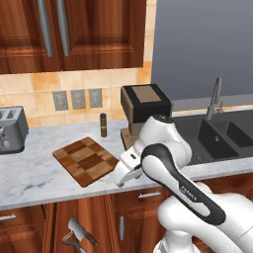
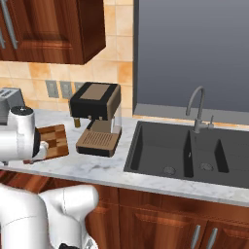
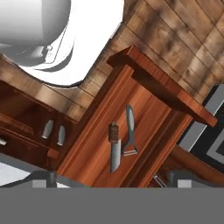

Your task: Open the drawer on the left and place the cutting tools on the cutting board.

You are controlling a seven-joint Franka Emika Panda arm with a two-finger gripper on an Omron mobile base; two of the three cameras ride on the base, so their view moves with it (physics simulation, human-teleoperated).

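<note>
The drawer [image 3: 131, 127] is seen pulled out below the marble counter [image 1: 34, 178], and it is taken as the landmark here. Inside it, on the wooden floor of the drawer, the cleaver [image 3: 114, 146] and the slim grey hand tool [image 3: 130, 131] are laid side by side, close together, roughly parallel; whether they touch cannot be told. In the left base view the same two tools are shown low in the open drawer, the cleaver [image 1: 79, 230] just above the grey tool [image 1: 70, 240].

The cutting board [image 1: 86, 160] is found on the counter above and behind the drawer, lying flat and bare. A small dark bottle [image 1: 103, 124] is stood behind the board, and a toaster [image 1: 11, 129] is placed well to the left of the drawer. The coffee machine [image 2: 95, 119] is set on the counter to the right of the drawer, with the sink [image 2: 189, 153] further right.

The gripper [image 1: 126, 174] is held over the counter edge, above the drawer and pointed down at it. Its jaws are apart.
</note>
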